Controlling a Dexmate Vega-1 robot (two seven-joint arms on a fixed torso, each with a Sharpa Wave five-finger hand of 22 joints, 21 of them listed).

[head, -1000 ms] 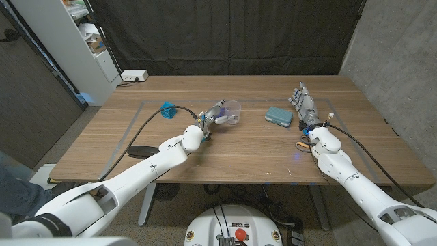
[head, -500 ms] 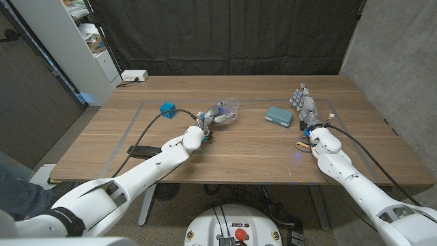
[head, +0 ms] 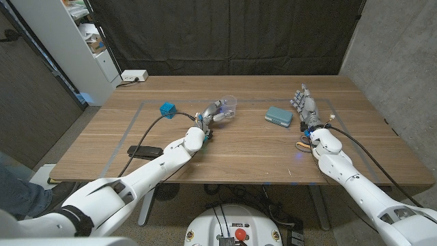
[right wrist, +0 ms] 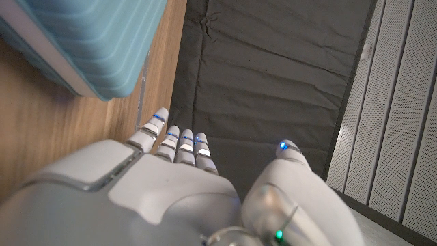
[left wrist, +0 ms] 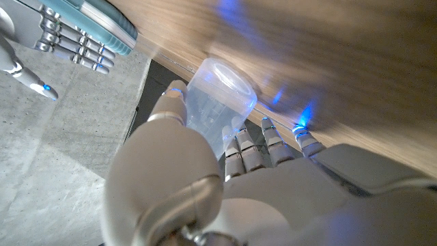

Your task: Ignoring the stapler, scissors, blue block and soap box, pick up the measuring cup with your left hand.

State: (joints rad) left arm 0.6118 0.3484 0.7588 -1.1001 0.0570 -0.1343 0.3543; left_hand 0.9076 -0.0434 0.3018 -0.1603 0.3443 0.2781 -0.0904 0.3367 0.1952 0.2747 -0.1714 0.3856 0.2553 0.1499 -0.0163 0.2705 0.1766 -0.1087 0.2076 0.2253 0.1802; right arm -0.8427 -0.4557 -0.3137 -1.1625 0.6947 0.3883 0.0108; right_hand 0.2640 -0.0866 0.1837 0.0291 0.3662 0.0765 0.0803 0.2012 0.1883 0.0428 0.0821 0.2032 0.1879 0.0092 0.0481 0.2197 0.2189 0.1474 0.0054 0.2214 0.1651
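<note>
Head view first: the left hand (head: 214,113) is out over the middle of the wooden table (head: 239,154), fingers starting to close around the clear measuring cup (head: 229,106), which sits upright with its open top facing up. From this angle I cannot tell whether the cup clears the tabletop or touches it. Just left of that hand sits the blue block (head: 166,108), near but apart from it. A black stapler (head: 141,150) lies close to the table's left front edge, beside the left forearm. Over on the right, the teal soap box (head: 278,115) rests flat on the table, and the right hand (head: 304,106) stands just beside it, fingers straight and spread, holding nothing. Orange scissors handles (head: 301,144) peek out beside the right wrist.

Left wrist view: the hand (left wrist: 225,178) is only starting to close around the cup (left wrist: 218,96), the cup's open rim facing up. The soap box (left wrist: 102,20) and the other hand's fingers (left wrist: 75,44) show near a corner.

Right wrist view: the hand (right wrist: 171,191) has its fingers (right wrist: 181,147) extended and parted, empty, with the ribbed teal soap box (right wrist: 89,41) close alongside on the wood.
</note>
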